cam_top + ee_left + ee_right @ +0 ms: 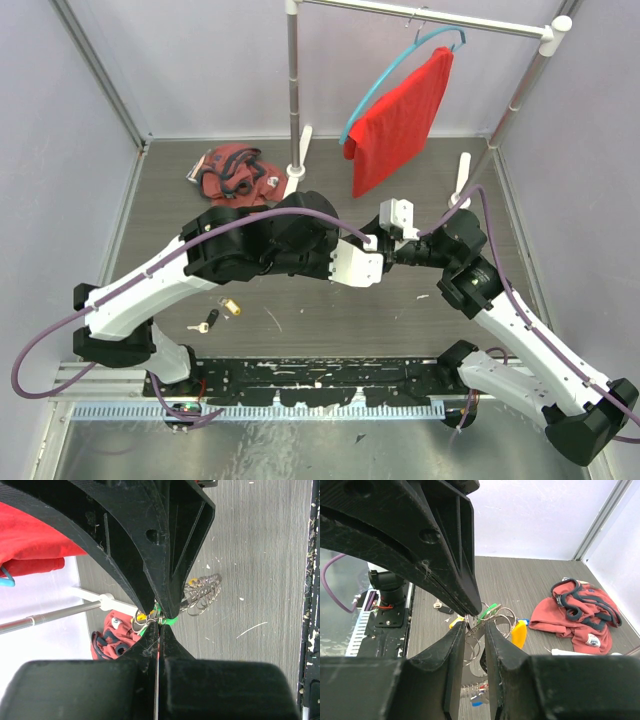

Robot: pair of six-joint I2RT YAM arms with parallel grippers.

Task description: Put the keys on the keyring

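keyring (202, 594): tangle of wire loops held off table, between both arms, mid-workspace; green key head (491, 610) and yellow key head (519, 634) sit right at the pinch; left gripper (159, 624) fingers pressed together on ring wire; right gripper (475, 629) fingers part open around a loop. Step judged: working key onto ring; whether seated, cannot tell. Yellow-tagged key (231, 305) and black-headed key (206, 324) lie loose on table (330, 320) near left arm; next likely needs one gripper freed to fetch while the other steadies ring.
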